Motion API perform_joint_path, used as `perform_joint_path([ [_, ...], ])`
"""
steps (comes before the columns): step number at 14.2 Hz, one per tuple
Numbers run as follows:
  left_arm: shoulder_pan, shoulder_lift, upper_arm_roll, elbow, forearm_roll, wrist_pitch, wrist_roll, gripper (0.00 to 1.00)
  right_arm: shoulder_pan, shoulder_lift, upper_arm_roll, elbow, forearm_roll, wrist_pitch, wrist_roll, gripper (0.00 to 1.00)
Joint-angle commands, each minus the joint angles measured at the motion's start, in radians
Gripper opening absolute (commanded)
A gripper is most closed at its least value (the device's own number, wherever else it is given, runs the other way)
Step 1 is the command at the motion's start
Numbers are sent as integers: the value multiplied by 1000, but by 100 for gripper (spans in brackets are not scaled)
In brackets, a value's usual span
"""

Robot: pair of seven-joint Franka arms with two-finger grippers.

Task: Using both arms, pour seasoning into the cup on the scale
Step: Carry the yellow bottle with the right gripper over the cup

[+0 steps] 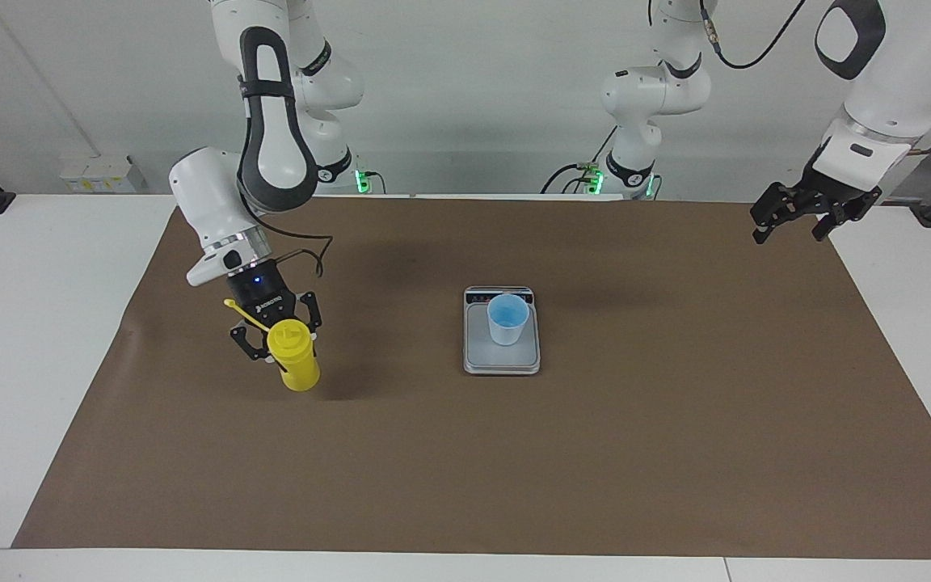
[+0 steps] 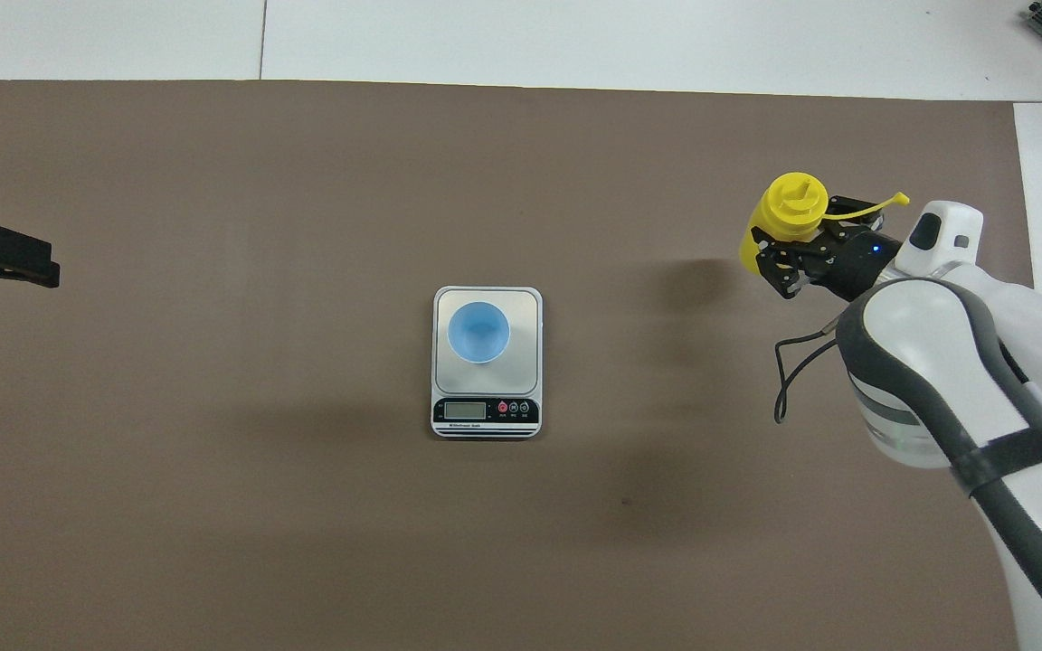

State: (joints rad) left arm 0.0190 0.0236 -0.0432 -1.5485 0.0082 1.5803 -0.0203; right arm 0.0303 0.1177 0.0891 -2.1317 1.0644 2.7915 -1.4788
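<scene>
The yellow seasoning bottle (image 1: 294, 357) is tilted in the air over the brown mat toward the right arm's end of the table, its cap strap sticking out sideways. My right gripper (image 1: 281, 343) holds the bottle around its upper body; it also shows in the overhead view (image 2: 776, 260) by the bottle (image 2: 788, 212). The light-blue cup (image 1: 507, 318) stands empty on the grey scale (image 1: 502, 360) at the middle of the mat, and both show in the overhead view: the cup (image 2: 478, 332) and the scale (image 2: 530, 307). My left gripper (image 1: 790, 220) hangs open and empty in the air over the mat's edge at the left arm's end.
A brown mat (image 1: 595, 453) covers most of the white table (image 1: 29, 323). The scale's dark display strip (image 2: 487, 411) is on its end nearer to the robots. A black cable loops down from the right wrist (image 2: 788, 380).
</scene>
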Motion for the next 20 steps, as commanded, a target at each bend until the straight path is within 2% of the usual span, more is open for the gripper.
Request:
perform_joint_path([
  [1, 4, -25, 3, -24, -13, -5, 5, 100, 20, -16, 6, 12, -102, 2, 133, 0],
  [8, 4, -25, 3, -24, -13, -5, 5, 100, 72, -16, 3, 49, -358, -35, 402, 0],
  [14, 4, -25, 3, -24, -13, -5, 5, 100, 106, -18, 6, 113, -725, -164, 704, 0],
  [20, 4, -25, 3, -24, -13, -5, 5, 100, 220, -39, 6, 125, -1022, -297, 931, 0],
])
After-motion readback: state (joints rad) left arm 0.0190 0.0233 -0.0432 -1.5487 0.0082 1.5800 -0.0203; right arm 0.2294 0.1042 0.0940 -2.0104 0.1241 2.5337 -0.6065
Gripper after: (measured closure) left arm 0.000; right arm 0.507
